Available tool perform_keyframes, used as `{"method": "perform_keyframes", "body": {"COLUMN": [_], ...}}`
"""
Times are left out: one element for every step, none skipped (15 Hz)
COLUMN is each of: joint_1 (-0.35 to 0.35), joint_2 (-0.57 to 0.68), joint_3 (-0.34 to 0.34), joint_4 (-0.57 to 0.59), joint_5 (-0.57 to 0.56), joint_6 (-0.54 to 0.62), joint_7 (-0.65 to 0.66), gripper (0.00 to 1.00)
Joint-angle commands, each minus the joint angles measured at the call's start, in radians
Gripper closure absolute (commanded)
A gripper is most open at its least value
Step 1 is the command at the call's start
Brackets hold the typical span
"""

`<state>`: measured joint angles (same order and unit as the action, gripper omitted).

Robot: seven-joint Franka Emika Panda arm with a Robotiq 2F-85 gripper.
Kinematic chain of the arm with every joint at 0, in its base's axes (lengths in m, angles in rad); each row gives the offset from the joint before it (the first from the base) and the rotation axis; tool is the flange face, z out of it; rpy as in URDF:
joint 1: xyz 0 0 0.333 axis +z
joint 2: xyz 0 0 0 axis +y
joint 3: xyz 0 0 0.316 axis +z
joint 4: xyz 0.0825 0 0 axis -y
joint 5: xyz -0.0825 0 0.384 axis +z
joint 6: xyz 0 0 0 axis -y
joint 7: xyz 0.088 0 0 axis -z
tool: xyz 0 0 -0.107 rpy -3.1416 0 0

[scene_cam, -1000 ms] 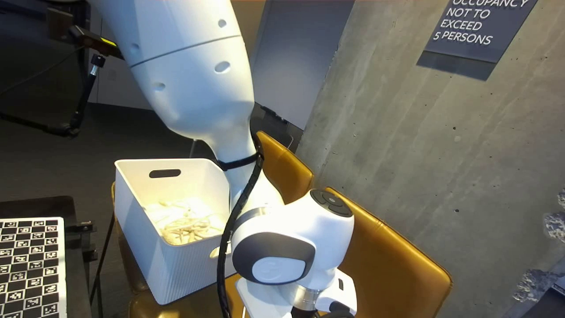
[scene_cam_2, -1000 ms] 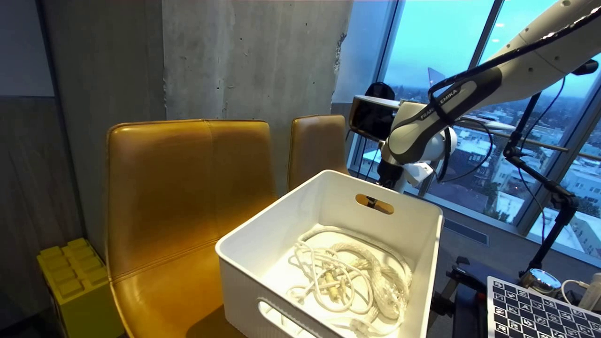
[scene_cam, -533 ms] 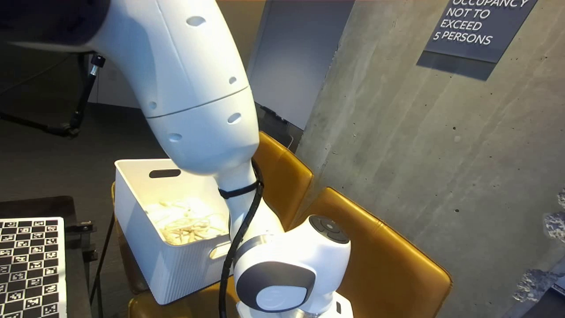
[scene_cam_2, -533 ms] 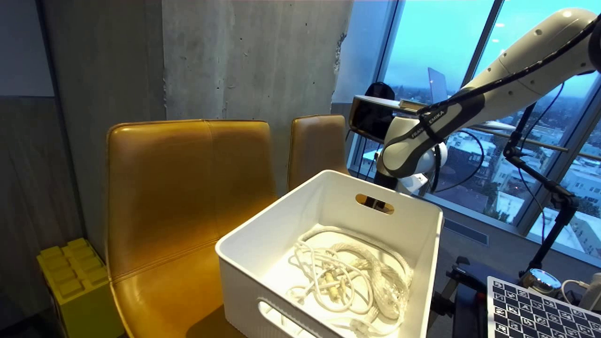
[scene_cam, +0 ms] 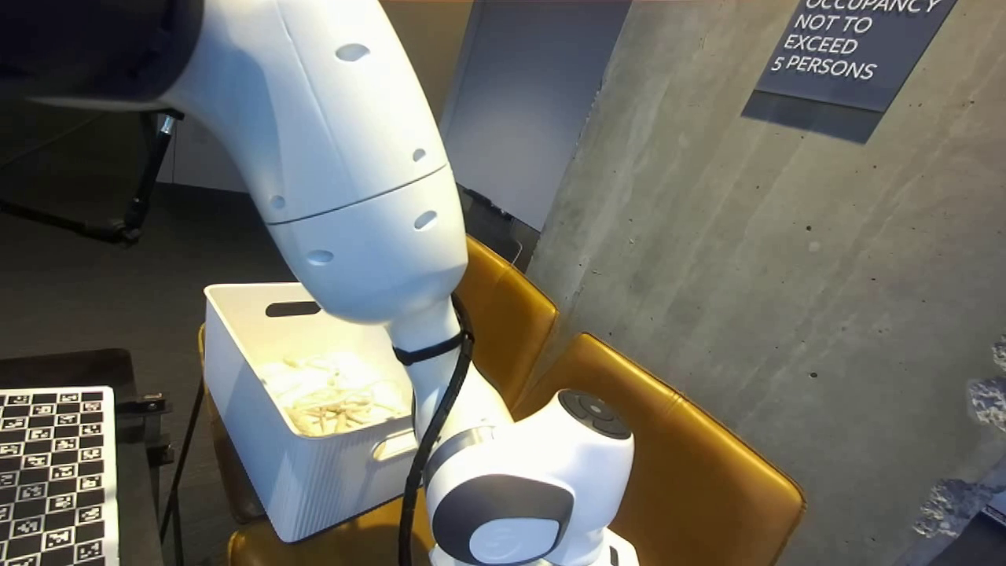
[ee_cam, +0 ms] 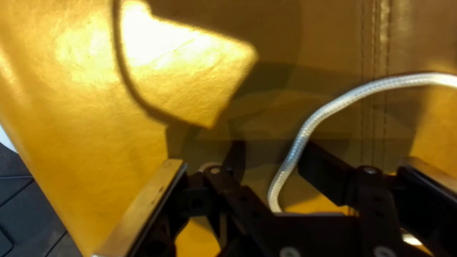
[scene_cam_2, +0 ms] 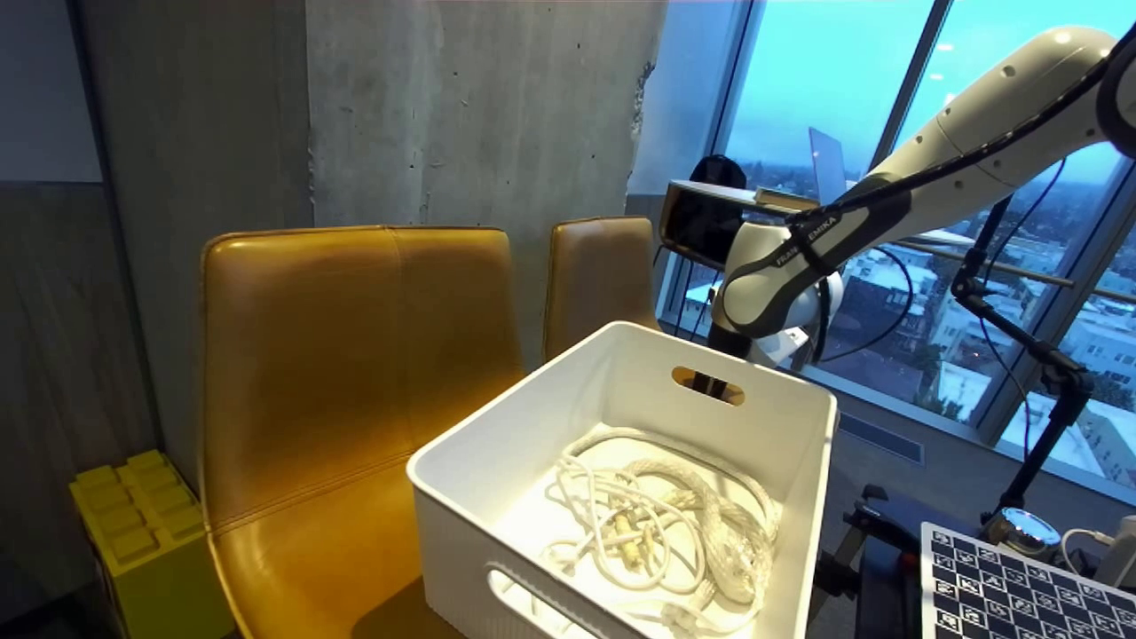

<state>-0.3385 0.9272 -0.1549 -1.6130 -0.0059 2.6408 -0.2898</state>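
In the wrist view a white braided cord (ee_cam: 307,126) curves over a tan leather seat (ee_cam: 89,142) and runs down between the fingers of my gripper (ee_cam: 272,153). The jaws stand partly open. The cord lies against or just in front of the right finger (ee_cam: 323,171); a gap separates it from the left finger (ee_cam: 235,160). Its lower end is hidden by the gripper's body. In an exterior view the dark gripper (scene_cam_2: 729,342) points down behind a white box (scene_cam_2: 461,541), partly visible through the handle hole. Tangled pale cables (scene_cam_2: 710,506) lie in the box.
Tan chairs (scene_cam: 684,472) stand beside the box. Against the wall sits a yellow block (scene_cam_2: 142,532). A checkered board (scene_cam: 55,479) lies on a dark surface beside the box. A black jointed stand (scene_cam_2: 1056,355) rises near the window. A concrete wall (scene_cam: 747,259) is close behind the chairs.
My arm has come down toward the seat behind the box, mostly in the earlier half second; since then it has moved only slightly. The box and its cables have stayed put.
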Motion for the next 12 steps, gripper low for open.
{"method": "perform_keyframes", "body": {"joint_1": [-0.010, -0.008, -0.008, -0.008, -0.006, -0.004, -0.001, 0.004, 0.010, 0.020, 0.031, 0.046], "joint_2": [0.002, -0.005, -0.013, -0.028, -0.047, -0.067, -0.091, -0.118, -0.148, -0.190, -0.229, -0.277], "joint_3": [-0.001, -0.001, 0.000, 0.003, 0.005, 0.008, 0.009, 0.010, 0.013, 0.016, 0.019, 0.026], "joint_4": [0.022, 0.024, 0.024, 0.018, 0.007, -0.003, -0.017, -0.029, -0.041, -0.061, -0.078, -0.102], "joint_5": [-0.028, -0.029, -0.029, -0.029, -0.029, -0.029, -0.030, -0.031, -0.031, -0.033, -0.034, -0.034], "joint_6": [-0.025, -0.030, -0.033, -0.037, -0.040, -0.040, -0.039, -0.041, -0.042, -0.046, -0.050, -0.053], "joint_7": [0.018, 0.019, 0.018, 0.015, 0.013, 0.011, 0.009, 0.009, 0.008, 0.009, 0.012, 0.013], "gripper": [0.86, 0.92, 0.99, 1.00, 1.00, 1.00, 0.99, 0.99, 0.99, 0.99, 0.99, 0.99]}}
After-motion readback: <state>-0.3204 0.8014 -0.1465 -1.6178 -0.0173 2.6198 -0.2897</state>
